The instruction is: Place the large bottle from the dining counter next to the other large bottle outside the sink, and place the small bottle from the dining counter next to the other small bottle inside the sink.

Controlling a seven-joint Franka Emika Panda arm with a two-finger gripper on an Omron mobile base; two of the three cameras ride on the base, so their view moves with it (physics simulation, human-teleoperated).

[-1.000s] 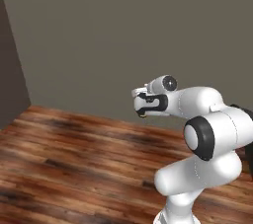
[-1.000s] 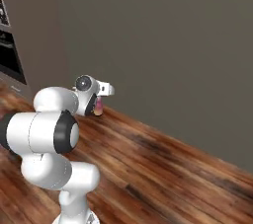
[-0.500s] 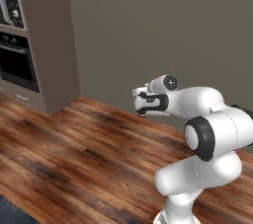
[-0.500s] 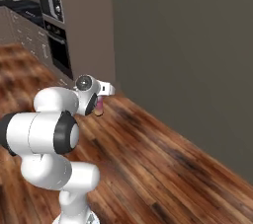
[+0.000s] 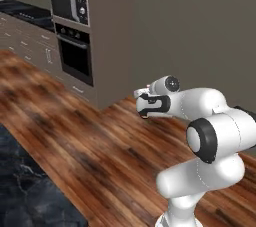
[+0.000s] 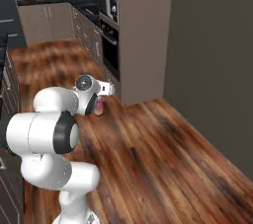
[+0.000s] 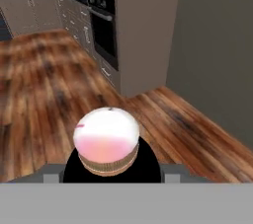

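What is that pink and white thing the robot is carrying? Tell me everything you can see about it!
It looks like a bottle seen end on in the hand view: a rounded white end shading to pink, with a tan ribbed ring below it. It sits in the gripper, held off the wooden floor. In the right base view a pink and tan part pokes down from the hand. Its full shape is hidden.

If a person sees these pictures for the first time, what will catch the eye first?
First, the big white robot arm standing on the wooden floor, near a dark counter. Then the pink and white bottle held in its gripper, large in the hand view. Behind stands a tall cabinet with an oven and a microwave.
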